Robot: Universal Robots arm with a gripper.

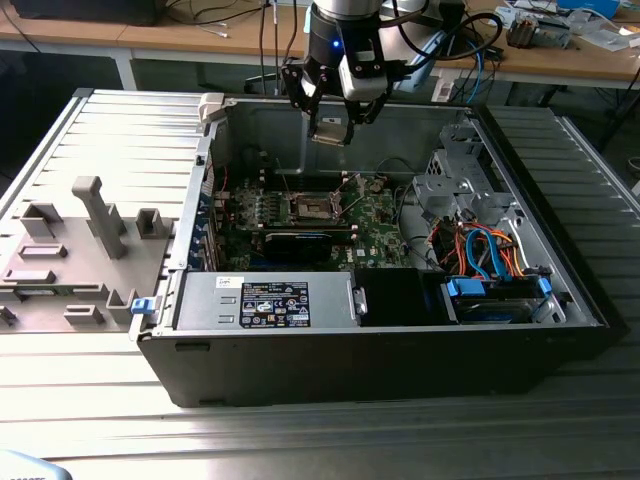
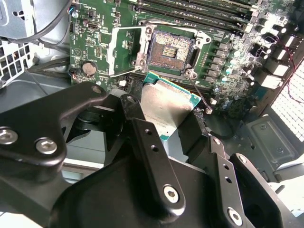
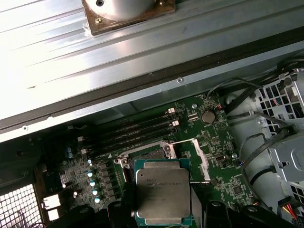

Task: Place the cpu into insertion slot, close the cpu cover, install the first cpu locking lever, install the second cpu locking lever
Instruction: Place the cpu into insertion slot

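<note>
Closest to us in the second wrist view are the black fingers of the gripper, and they are clamped on two opposite edges of the cpu. We see its silvery-tan metal top facing up and its green rim showing at the free edges. The chip is held clear of everything, touching nothing but the finger pads.

Beyond the chip in both wrist views lies the insertion slot, a dark square socket with a bare contact field and nothing seated in it. Beside the slot, the cpu cover is swung open on its hinge, so the socket is uncovered. In the first wrist view the cpu overlaps the near edge of the slot, with the memory slots lying just past it.

In the exterior view the gripper hangs high inside the open computer case, well apart from the green motherboard. The insertion slot sits below it and a little toward the exterior view's left. We judge that the chip is turned somewhat out of line with the socket, offset from it sideways and well above it, so placing has not begun. Neither locking lever can be made out with certainty.
</note>
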